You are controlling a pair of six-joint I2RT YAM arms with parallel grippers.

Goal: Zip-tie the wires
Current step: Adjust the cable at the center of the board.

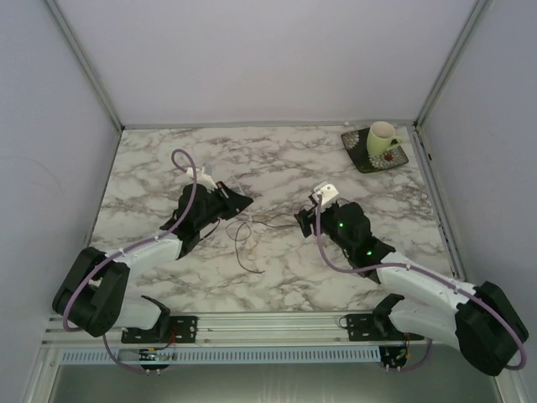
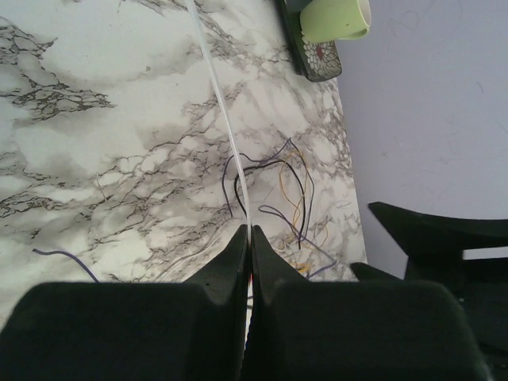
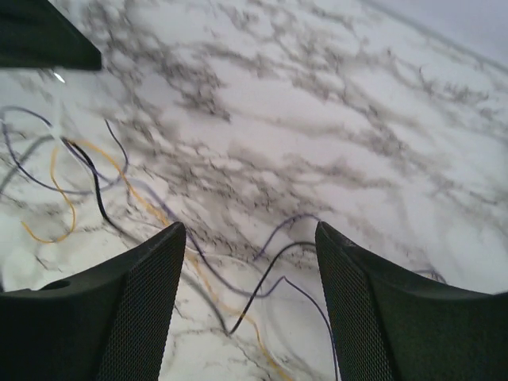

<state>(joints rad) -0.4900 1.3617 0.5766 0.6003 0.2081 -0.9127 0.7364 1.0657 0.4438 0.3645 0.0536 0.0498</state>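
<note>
The wires [image 1: 249,231] are thin dark, purple and yellow strands in loose curls on the marble table, between my two grippers. They also show in the left wrist view [image 2: 290,186] and the right wrist view [image 3: 270,270]. My left gripper [image 1: 237,202] is shut on a thin white zip tie [image 2: 226,119], which runs from its fingertips [image 2: 250,230] away across the table. My right gripper [image 1: 302,221] is open and empty. It hovers well above the table, with some wire strands beyond its fingers [image 3: 250,238].
A pale green mug [image 1: 383,138] stands on a dark patterned saucer [image 1: 369,158] at the back right corner; it also shows in the left wrist view [image 2: 335,19]. Grey walls close in the marble table [image 1: 168,168] on three sides.
</note>
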